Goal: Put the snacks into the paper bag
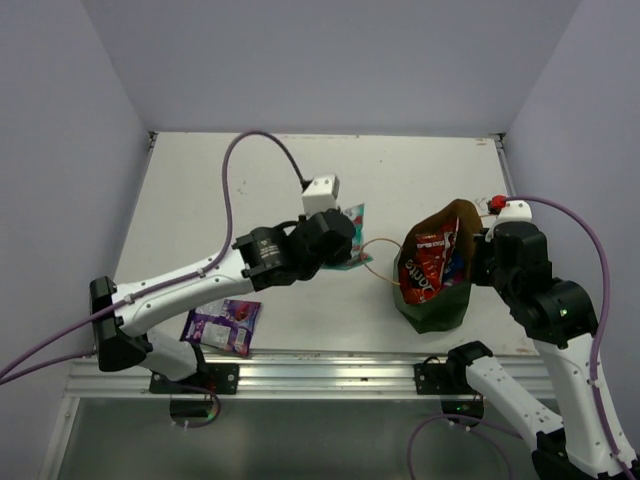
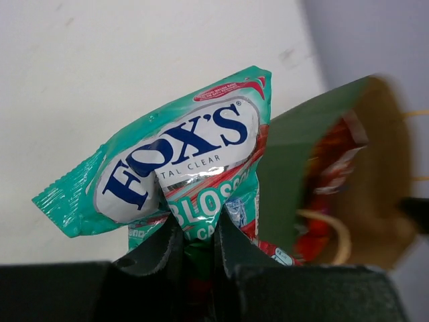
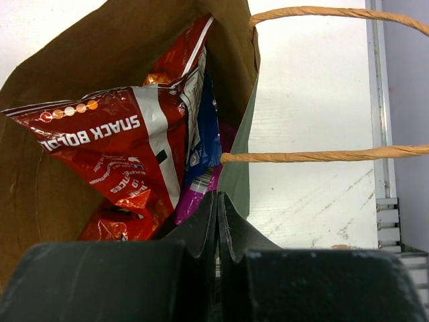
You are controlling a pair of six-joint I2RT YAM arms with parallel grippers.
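Observation:
My left gripper (image 1: pixel 340 245) (image 2: pixel 198 231) is shut on the lower edge of a teal candy bag (image 2: pixel 181 161) (image 1: pixel 352 228), which it holds just left of the paper bag (image 1: pixel 432 305) (image 2: pixel 291 171). The paper bag is dark green outside and brown inside, and its mouth tilts open. Inside it lie a red packet (image 3: pixel 127 154) (image 1: pixel 425 265), a blue packet (image 3: pixel 208 134) and a magenta packet (image 3: pixel 194 198). My right gripper (image 3: pixel 218 198) (image 1: pixel 478 258) is shut on the bag's right rim (image 3: pixel 240 178). A purple-silver bag (image 1: pixel 225 325) lies flat near the left arm's base.
The paper bag's cord handles (image 3: pixel 315 155) loop out over the white table (image 1: pixel 250 180). An aluminium rail (image 1: pixel 330 365) runs along the near edge. Grey walls close in the table on the left, right and back.

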